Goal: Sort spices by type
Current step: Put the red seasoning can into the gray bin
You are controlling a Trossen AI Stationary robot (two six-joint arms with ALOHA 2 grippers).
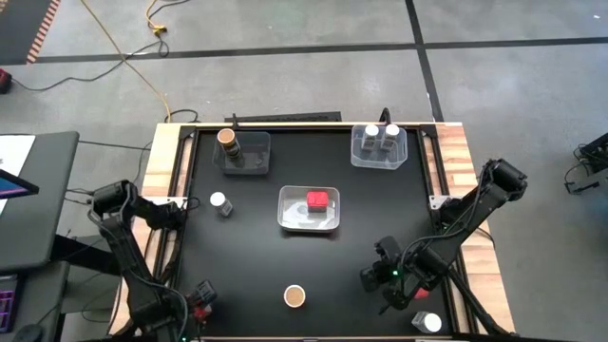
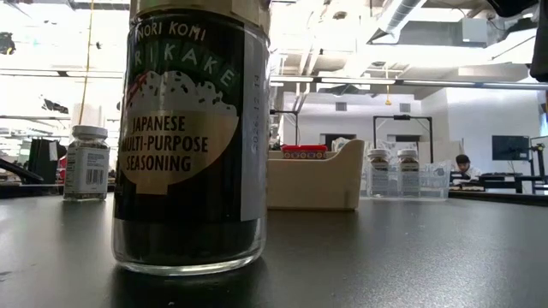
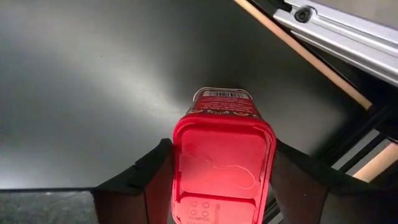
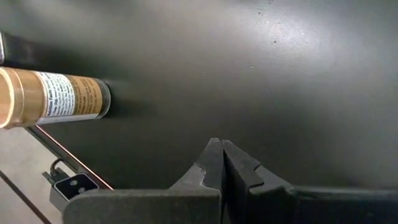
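My left gripper [image 1: 200, 302] is at the table's near left corner, shut on a red blocky spice container [image 3: 222, 163] that stands on the black table. My right gripper [image 1: 376, 276] hovers shut over the near right part of the table with nothing between its fingers [image 4: 222, 163]. A second red container [image 1: 317, 200] lies in the centre tray [image 1: 288, 220]. One brown-topped jar [image 1: 228, 139] stands in the far left tray [image 1: 256, 163], and another [image 1: 294, 296] stands on the table near the front edge. Two white-lidded jars [image 1: 378, 139] stand in the far right tray. My left gripper pinches the red container by its two opposite sides [image 3: 178, 171], just below the lid, one finger [image 3: 149, 180] on each side. The fingers come from above, pointing down. The container stands upright with its lid up, and its bottom appears to rest on the table.
A white-lidded jar [image 1: 219, 202] stands loose left of the centre tray. Another jar [image 1: 429, 323] stands at the near right corner, close to the table's edge [image 4: 62, 155]. Mostly bare black table lies between the trays and the front edge.
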